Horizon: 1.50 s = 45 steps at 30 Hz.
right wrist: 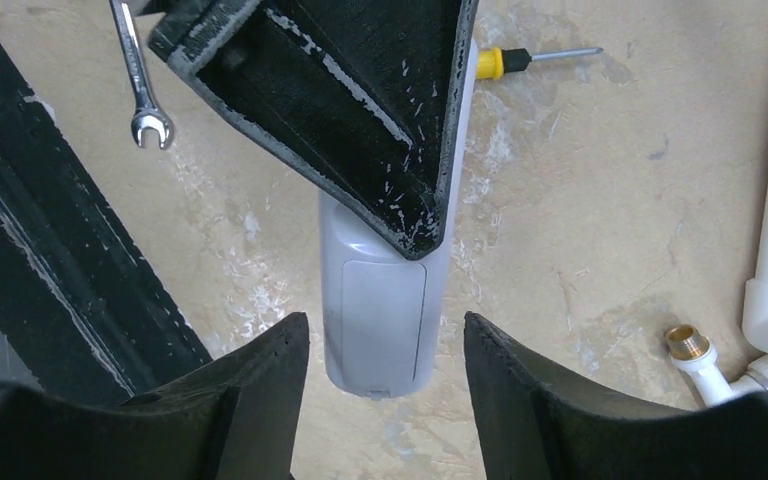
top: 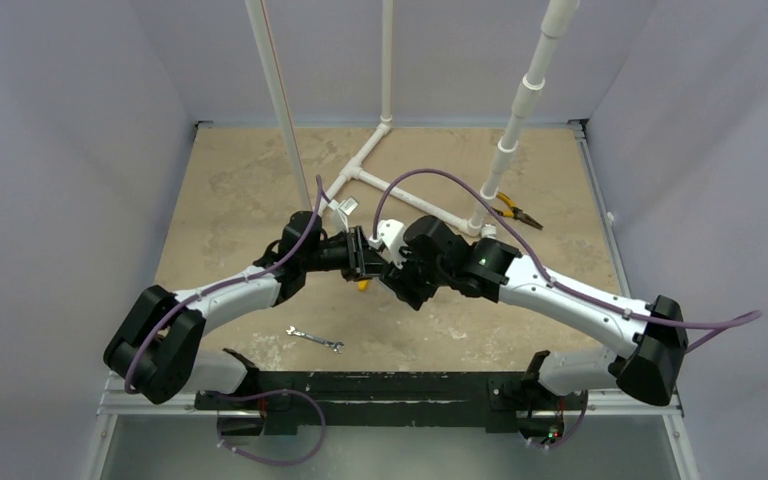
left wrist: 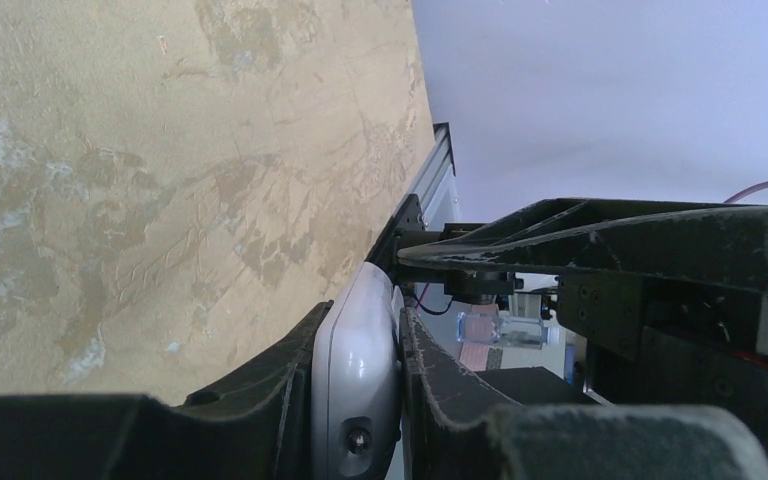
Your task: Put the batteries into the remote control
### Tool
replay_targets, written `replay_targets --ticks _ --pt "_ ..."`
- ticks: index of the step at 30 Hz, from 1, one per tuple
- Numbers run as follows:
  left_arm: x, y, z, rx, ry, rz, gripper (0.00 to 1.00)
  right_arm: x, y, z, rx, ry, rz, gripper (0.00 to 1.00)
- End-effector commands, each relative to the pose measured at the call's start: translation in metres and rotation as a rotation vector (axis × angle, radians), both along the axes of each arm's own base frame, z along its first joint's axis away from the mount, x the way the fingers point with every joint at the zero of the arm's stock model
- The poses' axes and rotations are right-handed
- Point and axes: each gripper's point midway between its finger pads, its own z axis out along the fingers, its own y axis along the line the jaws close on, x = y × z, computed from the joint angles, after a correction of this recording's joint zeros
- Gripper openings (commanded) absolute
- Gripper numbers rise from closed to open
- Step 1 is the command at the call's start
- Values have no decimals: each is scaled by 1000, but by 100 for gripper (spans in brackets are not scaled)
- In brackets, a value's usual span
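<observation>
A tan, mottled table (top: 240, 190) with darker and paler blotches carries a few loose tools. A small silver wrench (top: 314, 339) lies near the front edge. Pliers (top: 516, 211) with yellow handles lie toward the back right, just beside a white pipe frame (top: 358, 170) standing on the top. A yellow-handled screwdriver (right wrist: 492, 62) lies flat mid-table, and a brass fitting (right wrist: 687, 342) caps one pipe end
</observation>
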Motion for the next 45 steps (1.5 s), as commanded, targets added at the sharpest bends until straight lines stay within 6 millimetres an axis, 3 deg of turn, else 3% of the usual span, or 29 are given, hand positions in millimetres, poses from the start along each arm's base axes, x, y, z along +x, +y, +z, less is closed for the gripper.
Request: replay_targets --ticks 1,4,7,10,17,22,30,34,45 --pt "5 -8 26 -63 -72 -21 0 6 12 53 164 -90 -20 57" --pt "5 -8 26 -65 -71 -20 0 7 12 76 299 -114 -96 60" --pt "7 -9 30 -85 -77 -12 0 24 -5 91 442 -139 -371 62" --pt "8 -10 38 -110 -93 -8 0 35 -33 92 571 -118 -662 65" --pt "8 -10 54 -131 -123 -8 0 25 -58 77 821 28 -869 80" --pt "7 -10 61 -151 -127 -2 0 23 -69 63 999 166 -920 82" --pt "4 -7 71 -169 -140 5 0 12 -56 42 1280 408 -846 82" --pt "4 -6 73 -171 -143 8 0 5 -49 38 1303 464 -807 81" --pt "4 -5 73 -162 -143 17 0 -5 -44 51 1332 456 -695 78"
